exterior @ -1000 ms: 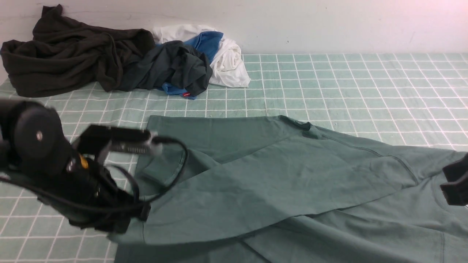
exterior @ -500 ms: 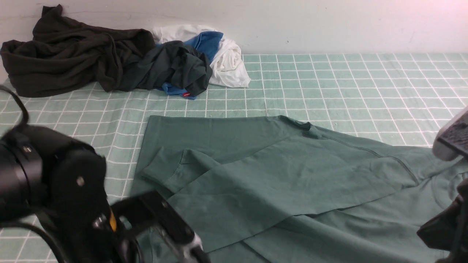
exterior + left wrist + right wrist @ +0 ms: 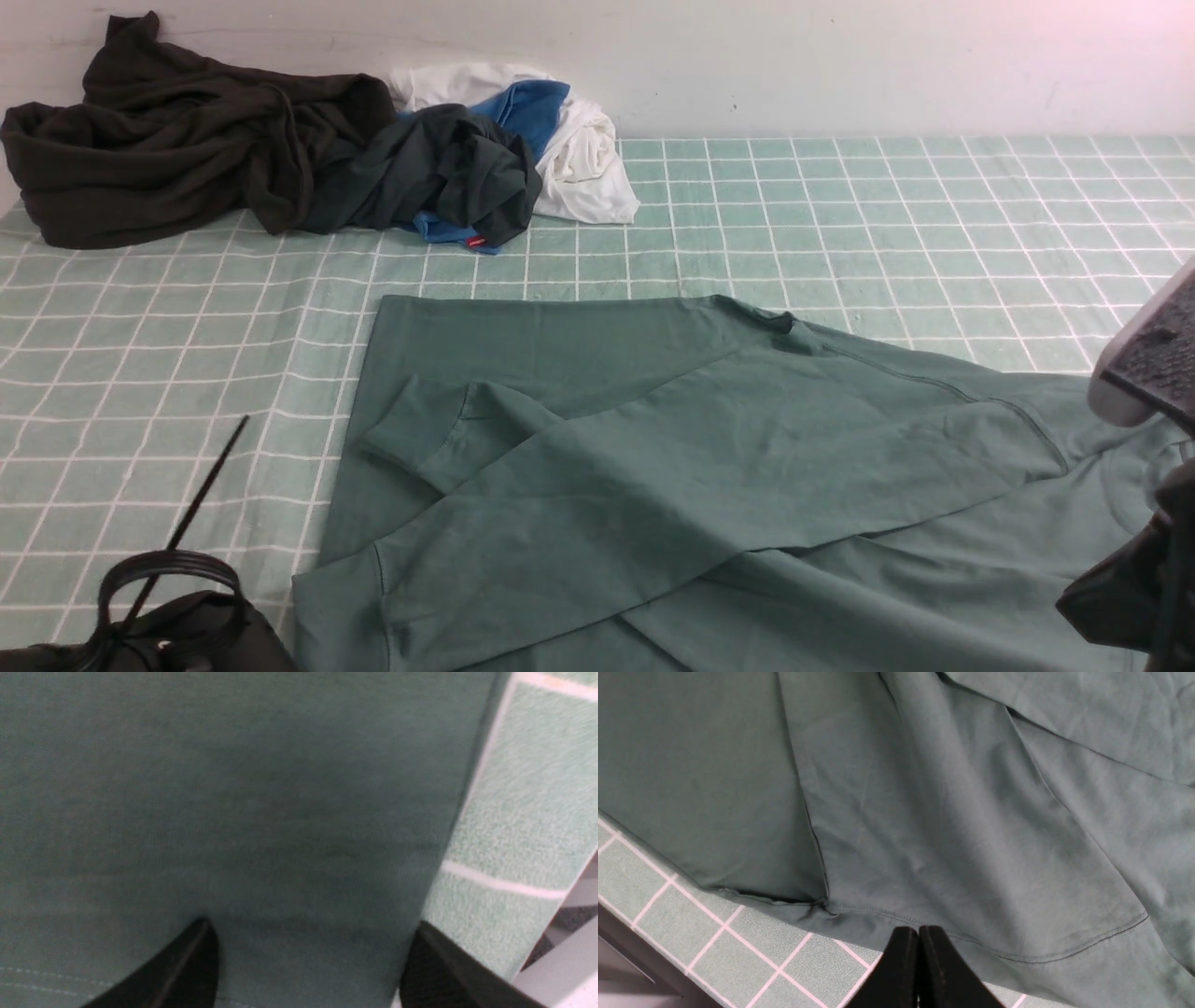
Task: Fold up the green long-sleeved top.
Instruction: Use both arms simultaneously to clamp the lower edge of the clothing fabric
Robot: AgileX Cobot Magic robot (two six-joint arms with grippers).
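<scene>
From my station, the large sage-green cotton long-sleeved top lies flat along the near edge of the check-clothed bench. Its long axis runs left to right, with one sleeve crossed over the body. The left gripper hangs directly over its near border, jaws released and empty. The right gripper, jaws clenched on nothing, sits above a stitched edge. I judge the left arm better placed for the next pinch.

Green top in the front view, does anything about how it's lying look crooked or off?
Yes. On the green long-sleeved top, a sleeve crosses the body on a slant instead of square, and a cuff pokes out bent beside its left edge. No damage shows.
</scene>
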